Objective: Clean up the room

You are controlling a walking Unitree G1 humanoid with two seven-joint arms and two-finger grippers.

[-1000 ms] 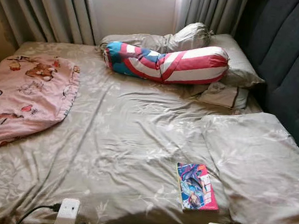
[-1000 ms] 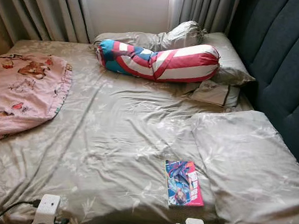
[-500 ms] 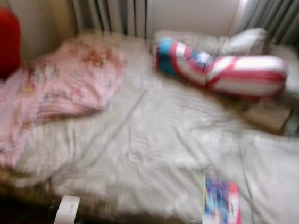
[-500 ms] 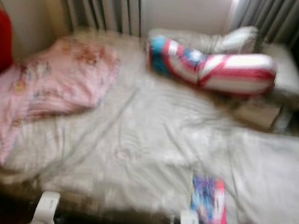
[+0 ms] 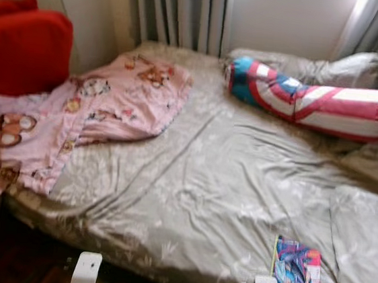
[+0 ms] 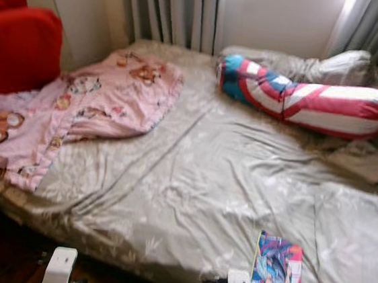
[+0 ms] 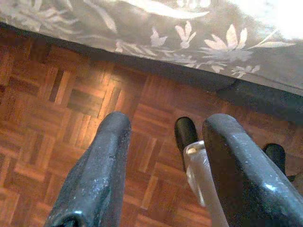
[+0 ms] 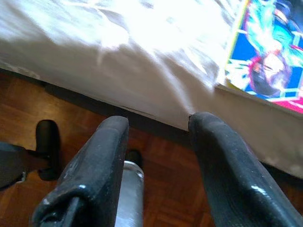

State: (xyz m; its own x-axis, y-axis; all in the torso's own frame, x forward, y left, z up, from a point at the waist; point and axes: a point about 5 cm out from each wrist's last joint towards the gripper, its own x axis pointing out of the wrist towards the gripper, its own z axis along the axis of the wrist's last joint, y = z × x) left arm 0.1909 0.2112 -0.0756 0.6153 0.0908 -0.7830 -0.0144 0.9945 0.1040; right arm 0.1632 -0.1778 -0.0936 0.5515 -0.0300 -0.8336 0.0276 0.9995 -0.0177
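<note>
- A thin, glossy comic book (image 6: 277, 271) is seen lying flat on the bed (image 6: 191, 182), close to the near edge on the robot's right side, its long axis running away from the robot toward the far side of the bed.
- The right end effector (image 8: 158, 172) is held just off the bed edge over parquet floor (image 7: 71, 94), fingers spread apart, nothing gripped; the book lies just beyond and to the right of it, so this arm is judged the nearer one.
- The left end effector (image 7: 163, 170) hangs low beside the bed, likewise spread and empty.
- A soft pink cartoon-print blanket (image 5: 90, 114) is crumpled at the bed's left; a striped cylindrical bolster (image 5: 318, 104) rests by grey pillows (image 5: 339, 66).
- The sheet is wrinkled, floral, taupe.
</note>
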